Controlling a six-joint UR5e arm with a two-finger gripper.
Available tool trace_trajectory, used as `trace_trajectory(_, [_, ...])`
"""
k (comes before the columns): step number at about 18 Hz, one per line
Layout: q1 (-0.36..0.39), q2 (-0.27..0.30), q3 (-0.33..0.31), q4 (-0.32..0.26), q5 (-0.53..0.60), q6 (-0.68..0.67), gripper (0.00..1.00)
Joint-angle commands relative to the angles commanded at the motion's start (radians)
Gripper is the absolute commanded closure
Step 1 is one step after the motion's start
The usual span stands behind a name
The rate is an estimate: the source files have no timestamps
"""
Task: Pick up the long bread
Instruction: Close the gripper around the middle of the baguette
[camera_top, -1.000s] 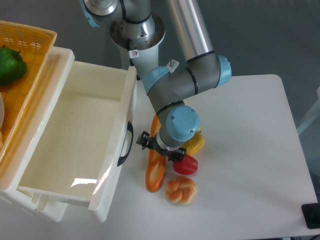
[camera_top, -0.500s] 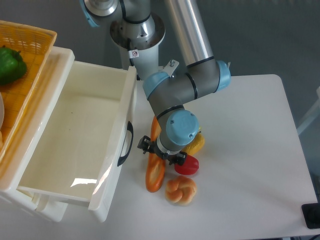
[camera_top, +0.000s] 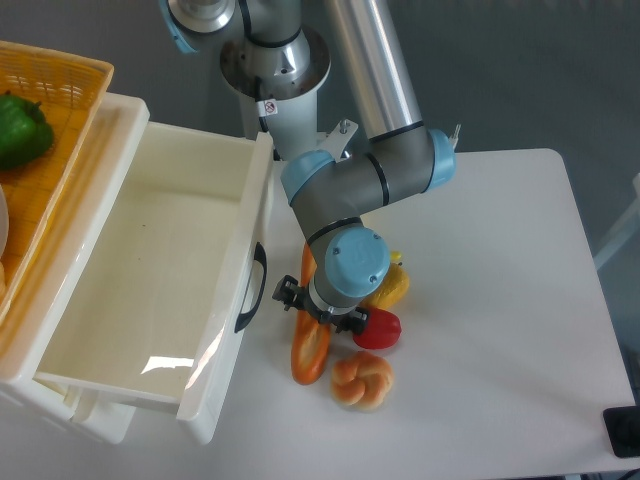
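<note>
The long bread (camera_top: 310, 350) lies on the white table (camera_top: 500, 300), an orange-brown baguette pointing toward the front edge. Its middle is hidden under my wrist. My gripper (camera_top: 320, 308) hangs low over the bread's middle, open, with one dark fingertip (camera_top: 285, 296) on its left side and the other on its right beside the red pepper. The bread rests on the table surface.
A red pepper (camera_top: 380, 328) and a yellow item (camera_top: 393, 285) sit right against the gripper's right side. A knotted bun (camera_top: 363, 380) lies just in front. The open white drawer (camera_top: 150, 280) stands close on the left, with an orange basket (camera_top: 60, 90) holding a green pepper (camera_top: 20, 130) beyond.
The wrist and gripper have shifted slightly left and down toward the bread. The fingers now sit lower around it. The bread has not moved.
</note>
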Motion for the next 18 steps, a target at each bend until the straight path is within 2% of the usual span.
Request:
trace_trajectory(8, [0.0, 0.0, 0.002, 0.0, 0.0, -0.014, 0.0])
trace_trajectory(13, [-0.003, -0.011, 0.002, 0.035, 0.002, -0.049, 0.0])
trace_trajectory(18, [-0.003, -0.015, 0.002, 0.04, 0.002, -0.048, 0.0])
